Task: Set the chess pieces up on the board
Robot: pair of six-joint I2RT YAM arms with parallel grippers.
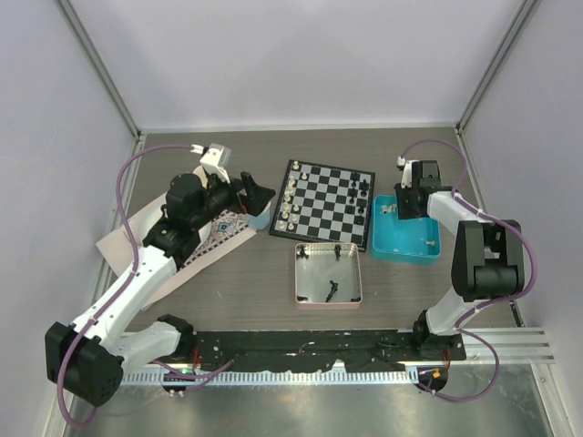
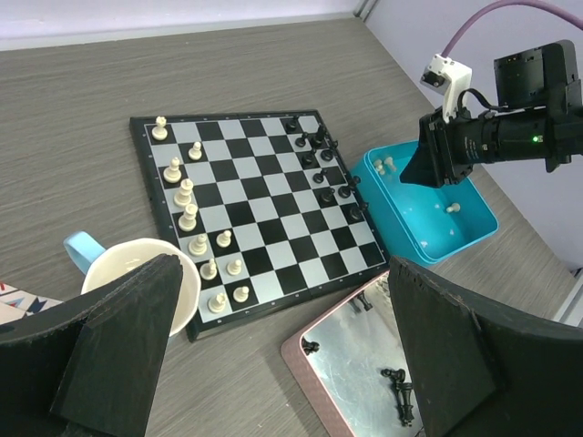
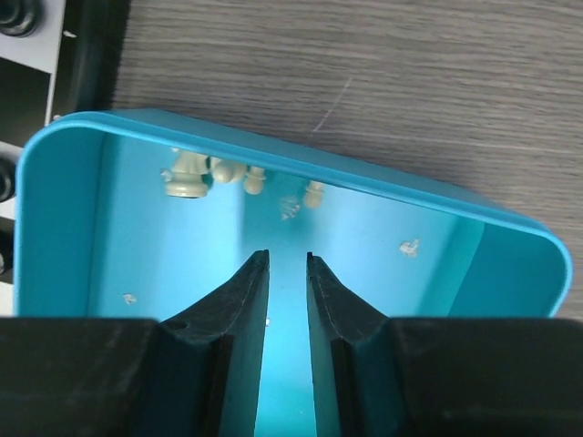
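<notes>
The board lies at mid-table. Off-white chess pieces line its left side and black ones its right. More off-white pieces lie against the far wall of the blue tray. My right gripper points down into that tray, jaws narrowly apart with only tray floor between them. Black pieces lie in the pink tray. My left gripper hangs wide open left of the board, holding nothing.
A light-blue cup with a white inside stands at the board's near-left corner, right under my left gripper. A patterned cloth lies beneath the left arm. Grey walls close in the table on three sides.
</notes>
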